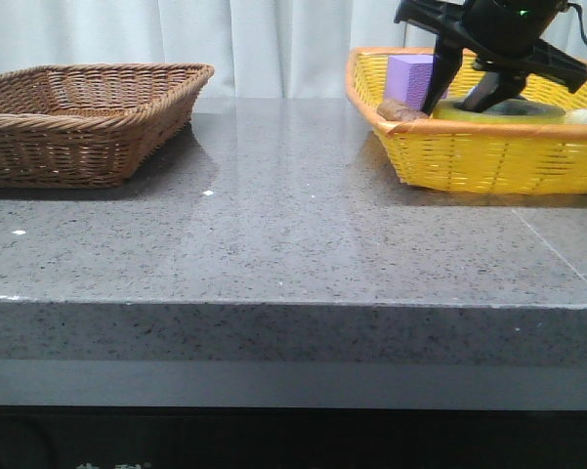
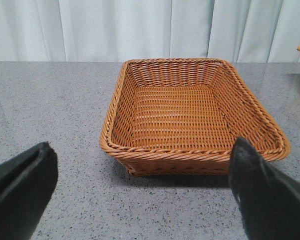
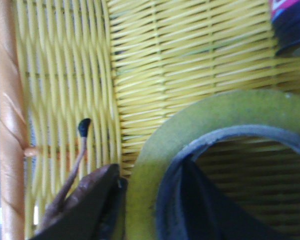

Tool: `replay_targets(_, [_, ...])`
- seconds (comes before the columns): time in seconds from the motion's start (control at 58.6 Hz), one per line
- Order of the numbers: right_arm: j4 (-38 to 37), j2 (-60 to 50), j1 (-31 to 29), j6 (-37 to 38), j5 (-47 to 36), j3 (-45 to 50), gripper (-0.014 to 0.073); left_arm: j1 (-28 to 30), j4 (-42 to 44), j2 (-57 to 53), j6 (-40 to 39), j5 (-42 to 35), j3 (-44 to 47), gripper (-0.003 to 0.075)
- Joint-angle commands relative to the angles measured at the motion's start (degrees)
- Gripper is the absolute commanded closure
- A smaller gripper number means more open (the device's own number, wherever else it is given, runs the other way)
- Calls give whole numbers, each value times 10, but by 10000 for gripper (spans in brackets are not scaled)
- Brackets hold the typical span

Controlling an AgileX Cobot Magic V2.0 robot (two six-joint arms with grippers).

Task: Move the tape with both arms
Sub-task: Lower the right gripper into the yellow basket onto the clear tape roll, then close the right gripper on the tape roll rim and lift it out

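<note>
From the front, the yellow basket (image 1: 488, 147) at far right held the tape (image 1: 498, 112), a purple block (image 1: 410, 78) and the right gripper (image 1: 461, 98); a brown basket (image 1: 88, 122) sat far left on the grey table (image 1: 293, 225). The left wrist view showed the left gripper (image 2: 140, 195) spread wide near it. The right wrist view showed fingers (image 3: 199, 200) straddling the yellow-green roll's wall, grip uncertain.

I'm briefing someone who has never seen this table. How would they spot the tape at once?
Look in the yellow basket at the table's right. The tape lies flat there, with the right gripper reaching into it. Unlike the purple block beside it, it is a wide yellowish ring.
</note>
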Motion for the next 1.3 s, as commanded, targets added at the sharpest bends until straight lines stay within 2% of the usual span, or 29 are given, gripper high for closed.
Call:
replay_targets(0.0, [-2,-26,-1,-6,-21,-17,459,1,-2,8,-1,-41,-16,31])
replay_targets(0.085, [-2,-28,-1,-7,-21,-17,487,1,-2,8,-1,-41,-16,31])
replay_targets(0.769, [-40,-102,-1,-10,-37,-17,490,1,-2,8,-1,-41,-16,31])
replay_targets(1.008, [-53,-102,-1,-22,-33,-17,619,1,-2,8,-1,-41,-16,31])
replay_targets(1.281, [-53,-134,-1,-54,-37,-17,622,1,-2,8,-1,-41,-16,31])
